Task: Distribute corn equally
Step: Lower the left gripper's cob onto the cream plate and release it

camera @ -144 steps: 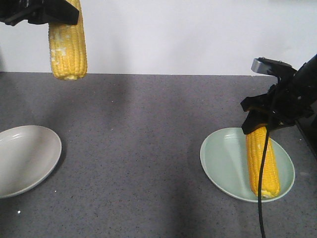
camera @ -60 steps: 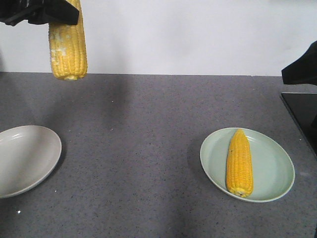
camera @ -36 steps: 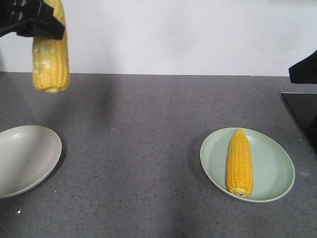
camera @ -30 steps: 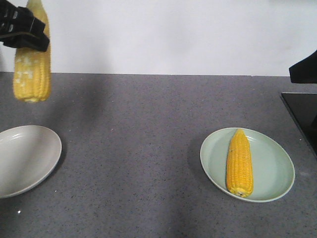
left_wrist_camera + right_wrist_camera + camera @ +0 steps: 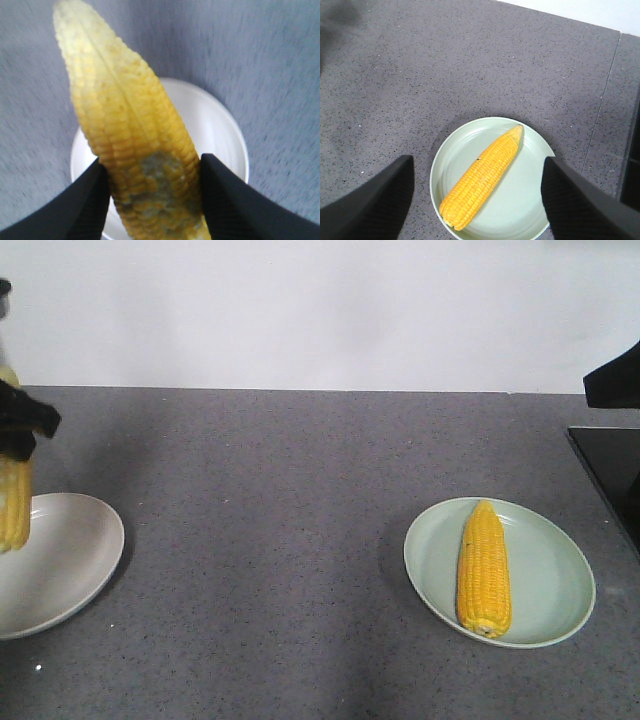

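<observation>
My left gripper (image 5: pixel 154 192) is shut on a yellow corn cob (image 5: pixel 125 140), which hangs upright over the white plate (image 5: pixel 220 135); in the front view this cob (image 5: pixel 14 505) shows at the far left edge above that plate (image 5: pixel 70 560). A second corn cob (image 5: pixel 483 567) lies on the pale green plate (image 5: pixel 550 585) at the right. My right gripper (image 5: pixel 477 200) hovers open high above it, the cob (image 5: pixel 482 177) and green plate (image 5: pixel 520 205) lying between its fingers from above.
The plates sit on a grey speckled countertop (image 5: pixel 290 530) with a white wall behind. A black glossy surface (image 5: pixel 612 470) borders the counter at the right edge.
My left gripper has carried its corn cob left and down, from high over the counter to just above the white plate. The right gripper let go of its cob and rose away.
</observation>
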Robot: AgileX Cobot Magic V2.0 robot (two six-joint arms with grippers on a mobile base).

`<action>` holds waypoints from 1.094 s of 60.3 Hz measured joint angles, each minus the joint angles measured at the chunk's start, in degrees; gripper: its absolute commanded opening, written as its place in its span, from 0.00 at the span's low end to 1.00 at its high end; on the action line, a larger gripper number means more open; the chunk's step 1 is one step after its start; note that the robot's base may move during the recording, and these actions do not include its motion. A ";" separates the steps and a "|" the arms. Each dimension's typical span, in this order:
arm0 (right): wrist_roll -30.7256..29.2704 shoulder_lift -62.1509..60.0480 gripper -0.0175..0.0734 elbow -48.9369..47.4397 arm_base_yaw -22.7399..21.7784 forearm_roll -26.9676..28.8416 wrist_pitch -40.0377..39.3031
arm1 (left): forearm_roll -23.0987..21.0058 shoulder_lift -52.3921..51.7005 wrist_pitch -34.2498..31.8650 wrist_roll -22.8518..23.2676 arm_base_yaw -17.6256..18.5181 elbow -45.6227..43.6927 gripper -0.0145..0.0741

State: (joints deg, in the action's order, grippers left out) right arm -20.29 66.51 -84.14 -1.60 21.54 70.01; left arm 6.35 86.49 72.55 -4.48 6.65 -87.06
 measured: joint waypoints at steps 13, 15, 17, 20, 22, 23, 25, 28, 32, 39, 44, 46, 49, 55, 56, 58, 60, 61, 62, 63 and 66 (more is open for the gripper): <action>0.00 0.00 0.77 0.00 0.00 -0.05 -0.05 | 1.50 2.30 -2.38 0.13 -0.64 9.17 0.26; 0.00 0.00 0.77 0.00 0.00 -0.05 -0.05 | 1.74 2.93 -3.15 0.29 -0.64 9.91 0.27; 0.00 0.00 0.77 0.00 0.00 -0.05 -0.05 | 1.79 3.59 -3.69 0.45 -0.64 10.29 0.29; 0.00 0.00 0.77 0.00 0.00 -0.05 -0.05 | 1.89 4.33 -4.40 0.44 -0.64 10.56 0.32; 0.00 0.00 0.77 0.00 0.00 -0.05 -0.05 | 1.93 4.72 -4.84 0.51 -0.64 10.63 0.34; 0.00 0.00 0.77 0.00 0.00 -0.05 -0.05 | 1.93 4.91 -5.09 0.51 -0.64 10.71 0.36; 0.00 0.00 0.77 0.00 0.00 -0.05 -0.05 | 1.93 5.08 -5.39 0.55 -0.64 10.76 0.39; 0.00 0.00 0.77 0.00 0.00 -0.05 -0.05 | 2.09 5.17 -5.51 0.55 -0.64 10.76 0.45; 0.00 0.00 0.77 0.00 0.00 -0.05 -0.05 | 2.35 5.22 -5.53 0.55 -0.64 10.76 0.53; 0.00 0.00 0.77 0.00 0.00 -0.05 -0.05 | 2.62 5.28 -5.53 0.57 -0.64 10.76 0.70; 0.00 0.00 0.77 0.00 0.00 -0.05 -0.05 | 2.62 5.33 -5.53 0.57 -0.64 10.76 0.82; 0.00 0.00 0.77 0.00 0.00 -0.05 -0.05 | 2.62 5.33 -5.53 0.57 -0.64 10.76 0.86; 0.00 0.00 0.77 0.00 0.00 -0.05 -0.05 | 2.73 5.33 -5.58 0.57 -0.64 10.76 0.91; 0.00 0.00 0.77 0.00 0.00 -0.05 -0.05 | 2.78 5.33 -5.99 0.57 -0.64 10.76 0.97; 0.00 0.00 0.77 0.00 0.00 -0.05 -0.05 | 2.78 5.25 -6.18 0.57 -0.64 10.76 0.97; 0.00 0.00 0.77 0.00 0.00 -0.05 -0.05 | 2.78 5.04 -6.51 0.57 -0.64 10.76 0.98; 0.00 0.00 0.77 0.00 0.00 -0.05 -0.05 | 2.78 4.73 -6.90 0.57 -0.64 10.76 0.97; 0.00 0.00 0.77 0.00 0.00 -0.05 -0.05 | 2.78 4.55 -7.04 0.57 -0.64 10.76 0.97; 0.00 0.00 0.77 0.00 0.00 -0.05 -0.05 | 2.78 4.32 -7.27 0.57 -0.64 10.76 0.97; 0.00 0.00 0.77 0.00 0.00 -0.05 -0.05 | 2.78 4.08 -7.47 0.57 -0.64 10.76 0.97; 0.00 0.00 0.77 0.00 0.00 -0.05 -0.05 | 2.78 3.09 -8.10 0.57 -0.64 10.76 0.97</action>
State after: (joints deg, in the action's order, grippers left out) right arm -20.29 66.51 -84.14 -1.60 21.49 69.96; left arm 9.13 89.59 64.44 -3.91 6.01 -76.30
